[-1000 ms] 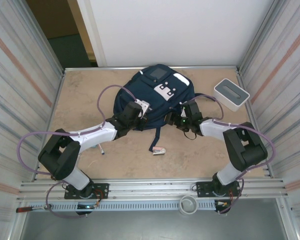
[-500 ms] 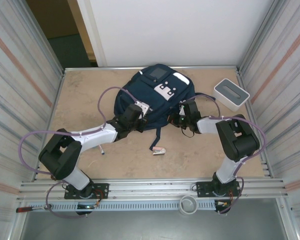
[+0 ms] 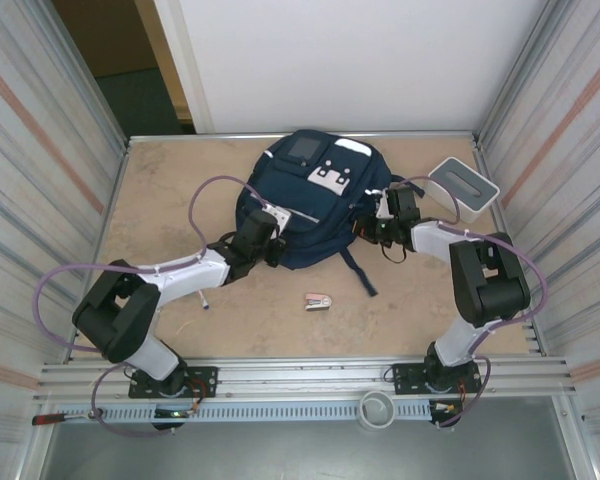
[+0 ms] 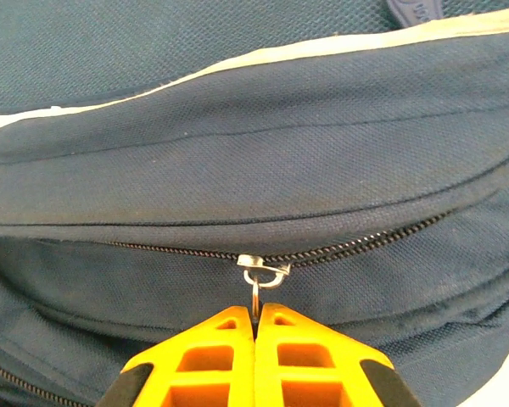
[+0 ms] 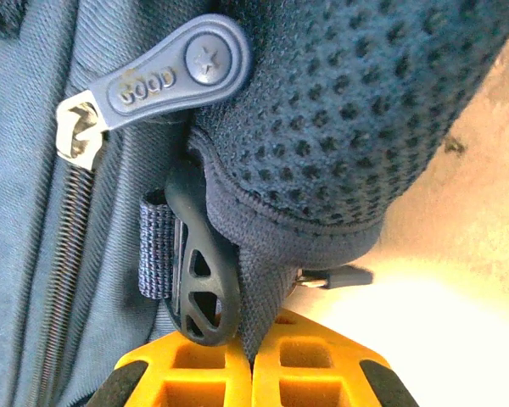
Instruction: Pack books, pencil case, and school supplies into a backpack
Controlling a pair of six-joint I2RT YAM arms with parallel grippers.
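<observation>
- The backpack [image 3: 315, 200] lies flat at the far middle of the table [image 3: 160, 200].
- The left gripper [image 4: 254, 320] is clenched tight on the small metal zip pull [image 4: 256, 292].
- That zip runs across the backpack and looks partly open just right of the pull.
- The right gripper [image 5: 254, 343] is squeezed tight on a blue strap [image 5: 253, 297] at the backpack's right edge.
- A black buckle [image 5: 199, 288] sits just beside that strap.
- The stapler [image 3: 318, 301] sits on the table near the backpack, not touching it.
- The pen [image 3: 202, 299] lies on the table by the left arm.
- A white box [image 3: 462, 188] stands to the right of the backpack.
</observation>
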